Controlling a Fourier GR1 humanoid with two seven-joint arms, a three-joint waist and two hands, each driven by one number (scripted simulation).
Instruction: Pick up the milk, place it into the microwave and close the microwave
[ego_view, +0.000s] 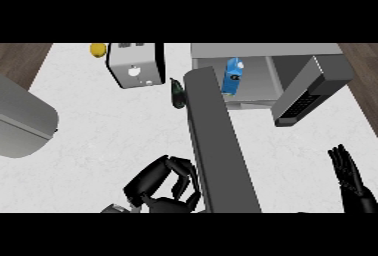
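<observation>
Milk, the blue carton (232, 75), stands upright inside the microwave (255, 55), at the left of its cavity; placing looks done, so the step in hand is, I judge, closing. The microwave door (221, 150) hangs wide open, running from the cavity's left edge down toward the lower edge of the view; the control panel sits at the microwave's right. Left of the microwave stands a toaster (135, 67); a dark bottle (176, 93) lies between them. The left hand (164, 181), fingers curled and holding nothing, sits against the door's left face near its free end; the right hand (351, 177) rests open, fingers up, well below the microwave's right side. Next, the left hand must push the door rightward, swinging it shut.
</observation>
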